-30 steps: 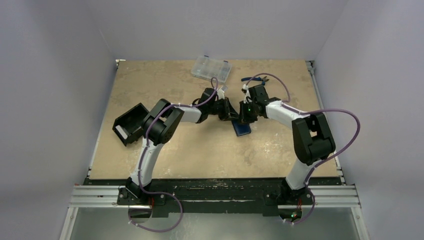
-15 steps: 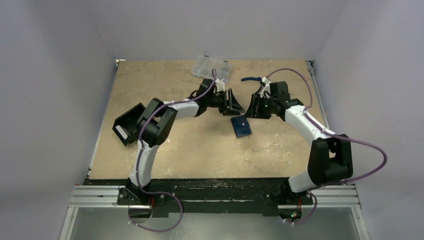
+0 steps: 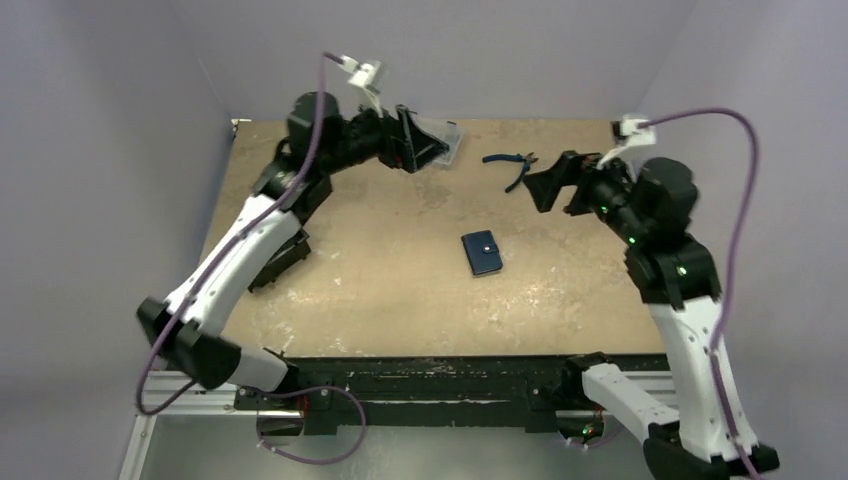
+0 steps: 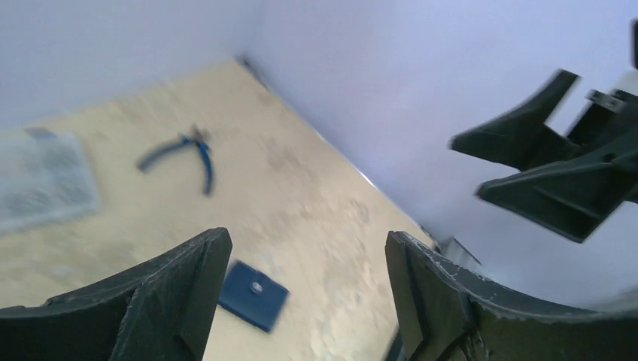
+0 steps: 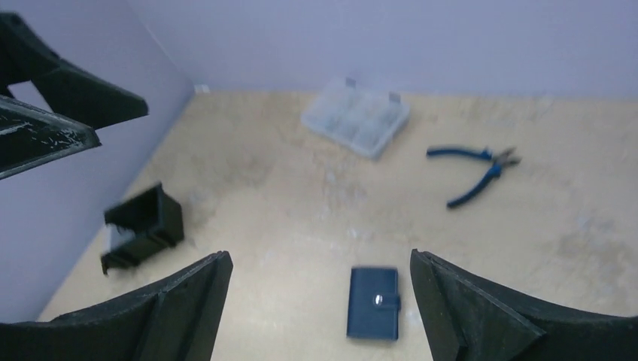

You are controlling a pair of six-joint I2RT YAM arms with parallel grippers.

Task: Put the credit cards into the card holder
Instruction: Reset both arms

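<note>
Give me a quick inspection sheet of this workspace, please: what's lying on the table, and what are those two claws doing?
Surface: tan, mottled tabletop.
Job's things: card holder lies flat mid-table, closed; credit cards: nothing seen.
Clutter: blue-handled pliers and clear compartment case towards the far edge; black box at the left side.
Grippers: left gripper and right gripper both open, empty, raised above the table.
Cables: a purple cable loops along each arm, off the table.
Surroundings: plain pale walls on three sides; metal rail along the near edge.
</note>
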